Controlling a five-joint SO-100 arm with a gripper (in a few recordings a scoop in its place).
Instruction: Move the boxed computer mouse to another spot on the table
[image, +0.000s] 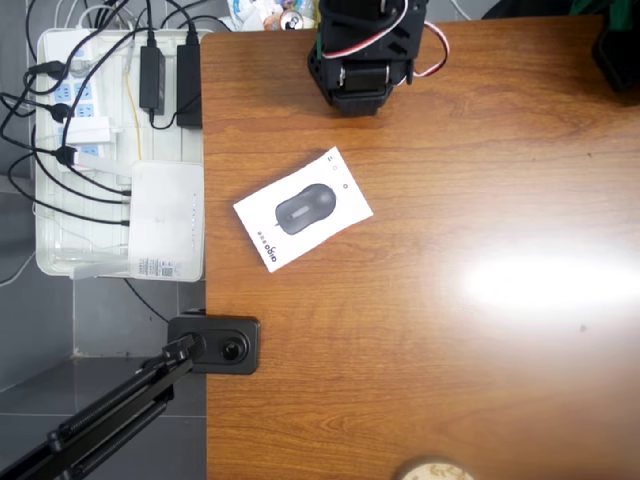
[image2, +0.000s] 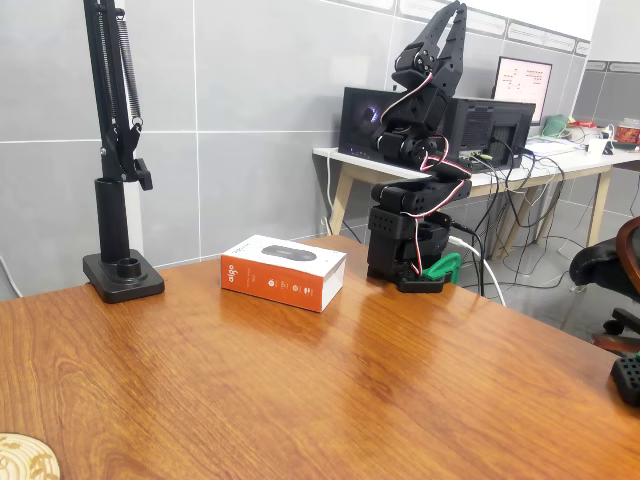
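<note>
Plainly, the boxed computer mouse (image: 303, 209) lies flat on the table (image: 480, 380), askew to its edges, near the arm's base and well apart from the gripper (image2: 452, 12), which is raised high above the base, pointing up; its jaws appear open, holding nothing. The box looks smooth, broad and low, so a grasp across the wide face would likely slip; on the glossy wood-grain top it may skate or pivot if nudged. It is white cardboard on top, with an orange-red side panel.
</note>
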